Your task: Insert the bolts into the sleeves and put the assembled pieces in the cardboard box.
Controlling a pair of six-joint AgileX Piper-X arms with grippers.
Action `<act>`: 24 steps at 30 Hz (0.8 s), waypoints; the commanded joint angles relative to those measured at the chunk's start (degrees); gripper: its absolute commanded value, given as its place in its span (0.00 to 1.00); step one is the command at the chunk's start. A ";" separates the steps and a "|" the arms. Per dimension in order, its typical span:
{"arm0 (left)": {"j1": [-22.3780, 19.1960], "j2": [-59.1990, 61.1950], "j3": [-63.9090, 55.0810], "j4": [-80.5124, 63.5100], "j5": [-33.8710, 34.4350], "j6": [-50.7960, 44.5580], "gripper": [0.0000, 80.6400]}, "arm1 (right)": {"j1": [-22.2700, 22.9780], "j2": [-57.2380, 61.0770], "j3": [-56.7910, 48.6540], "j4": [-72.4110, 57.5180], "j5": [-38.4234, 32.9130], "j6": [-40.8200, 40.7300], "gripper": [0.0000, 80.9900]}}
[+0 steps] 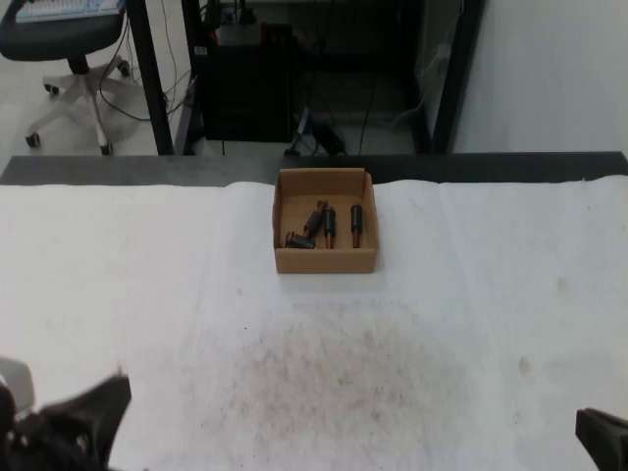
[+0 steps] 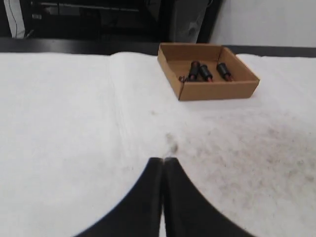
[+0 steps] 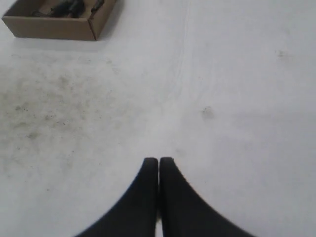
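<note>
Stock of the scene as I logged it from the remote station.

1. Cardboard box [image 1: 325, 259]: it stood open-topped on the far middle of the counter [image 1: 118, 265], close to the back edge. From the left wrist view the box [image 2: 217, 90] sat ahead and off to one side, well apart from the tool. In the right wrist view only a corner of it [image 3: 54, 28] came into the picture.

2. Assembled pieces [image 1: 330, 224]: I counted at least three dark pieces lying inside the box, on its floor. One lay apart near the right wall [image 1: 355, 225], and one lay crosswise by the front left corner [image 1: 299, 239]. The left wrist view showed reddish parts on them [image 2: 205, 73]. I could not tell whether each bolt sat fully in its sleeve.

3. Left tool [image 2: 162, 160]: the two black fingers were pressed together at their tips and had hold of nothing. It hung over bare white cloth at the near left of the counter, and its arm [image 1: 74, 422] was at the lower left corner of the high view.

4. Right tool [image 3: 158, 159]: the fingers were closed tip to tip in the same way, with nothing between them. It hung over the cloth at the near right, well apart from the box.

5. Counter covering: a white cloth with a patch of dark speckled stain [image 1: 334, 368] lying between the box and the near edge.

6. Beyond the counter: an office chair [image 1: 74, 54] stood on the floor at the far left.
</note>
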 commanded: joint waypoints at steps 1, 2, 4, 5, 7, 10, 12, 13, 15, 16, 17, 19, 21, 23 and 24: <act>0.01 -0.42 1.41 -0.68 -0.93 -0.54 0.00 | -0.13 -0.42 0.78 -1.96 1.52 0.37 0.01; 0.01 -0.42 1.86 -0.68 -0.93 -0.54 0.00 | -0.13 -0.42 0.78 -1.96 1.53 0.37 0.01; 0.01 -0.42 2.52 -0.68 -0.93 -0.54 0.00 | -0.13 -0.42 0.78 -1.96 1.52 0.37 0.01; 0.01 -0.42 2.75 -0.68 -0.93 -0.54 0.00 | -0.13 -0.42 0.78 -1.96 1.52 0.37 0.01; 0.01 -0.42 2.79 -0.68 -0.93 -0.54 0.00 | -0.13 -0.42 0.96 -1.96 1.56 0.37 0.01; 0.01 -0.42 2.77 -0.68 -0.49 -0.54 0.00 | -0.13 -0.42 0.97 -1.96 1.56 0.37 0.01; 0.01 -0.42 2.77 -0.68 -0.49 -0.54 0.00 | -0.13 -0.42 0.97 -1.96 1.56 0.37 0.01; 0.01 -0.42 2.77 -0.68 -0.49 -0.54 0.00 | -0.13 -0.42 0.97 -1.96 1.56 0.37 0.01; 0.01 -0.42 2.77 -0.68 -0.49 -0.54 0.00 | -0.13 -0.42 0.97 -1.96 1.56 0.37 0.01; 0.01 -0.42 2.77 -0.68 -0.49 -0.54 0.00 | -0.13 -0.42 0.97 -1.96 1.56 0.37 0.01; 0.01 -0.42 2.77 -0.68 -0.49 -0.54 0.00 | -0.13 -0.42 0.97 -1.96 1.56 0.37 0.01; 0.01 -0.42 2.77 -0.68 -0.49 -0.54 0.00 | -0.13 -0.42 0.97 -1.96 1.56 0.37 0.01; 0.01 -0.42 2.87 -0.68 -0.50 -0.54 0.00 | -0.13 -0.42 0.97 -1.96 1.56 0.37 0.01; 0.01 -0.42 2.87 -0.68 -0.50 -0.54 0.00 | -0.13 -0.42 0.97 -1.96 1.56 0.37 0.01; 0.01 -0.42 2.87 -0.68 -0.50 -0.54 0.00 | -0.13 -0.42 0.97 -1.96 1.56 0.37 0.01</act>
